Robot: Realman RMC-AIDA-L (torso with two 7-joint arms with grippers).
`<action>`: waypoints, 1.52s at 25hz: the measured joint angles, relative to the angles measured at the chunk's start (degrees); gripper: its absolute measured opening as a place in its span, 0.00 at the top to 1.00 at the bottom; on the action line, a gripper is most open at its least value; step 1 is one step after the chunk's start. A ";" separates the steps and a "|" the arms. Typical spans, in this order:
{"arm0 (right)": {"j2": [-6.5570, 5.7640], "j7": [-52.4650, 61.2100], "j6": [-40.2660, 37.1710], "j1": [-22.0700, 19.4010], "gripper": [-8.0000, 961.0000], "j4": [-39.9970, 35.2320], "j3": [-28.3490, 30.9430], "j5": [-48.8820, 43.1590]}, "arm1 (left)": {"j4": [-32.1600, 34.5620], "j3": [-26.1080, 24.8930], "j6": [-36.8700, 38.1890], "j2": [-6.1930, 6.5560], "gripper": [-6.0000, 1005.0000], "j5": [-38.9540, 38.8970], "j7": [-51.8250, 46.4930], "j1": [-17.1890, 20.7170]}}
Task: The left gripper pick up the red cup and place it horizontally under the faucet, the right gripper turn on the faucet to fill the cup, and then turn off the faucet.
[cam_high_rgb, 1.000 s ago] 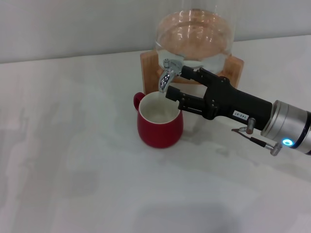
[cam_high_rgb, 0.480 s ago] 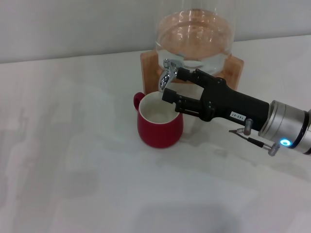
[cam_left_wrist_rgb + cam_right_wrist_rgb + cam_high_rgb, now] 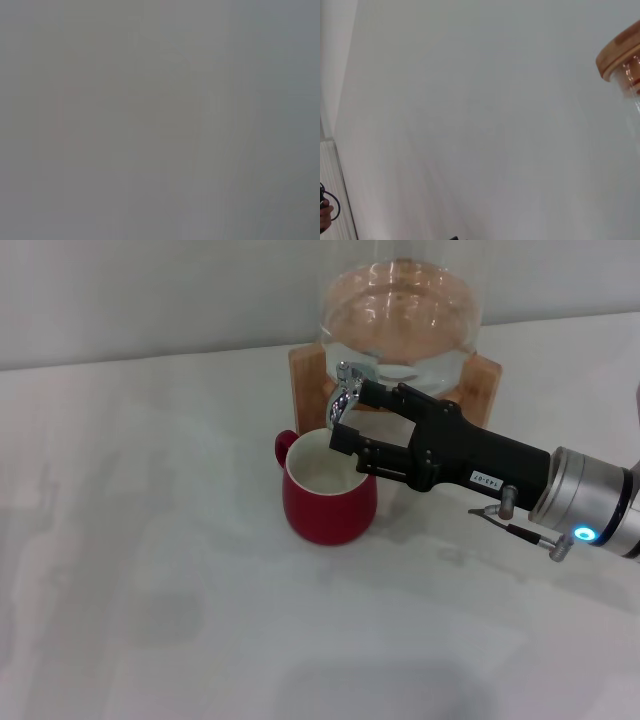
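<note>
I see the right gripper (image 3: 347, 417) reaching in from the right, jaws spread around the faucet (image 3: 345, 397). The cup (image 3: 329, 486) stands upright under the spout, its handle to the left. The table (image 3: 150, 590) lies open left and front. The gripper's white label (image 3: 485, 479) is too small to read.

red cup (image 3: 328, 505): dark red, cream inside;
faucet (image 3: 344, 398): shiny chrome;
right end effector (image 3: 352, 418): black, silver wrist;
worktop (image 3: 150, 580): white

Right pincer (image 3: 345, 417) outstretched, apparently parted
</note>
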 joint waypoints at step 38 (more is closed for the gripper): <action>-0.82 -0.15 -1.16 -5.39 0.09 -3.54 1.40 2.77 | -1.92 -0.50 -0.39 0.09 0.40 -0.31 0.03 -1.45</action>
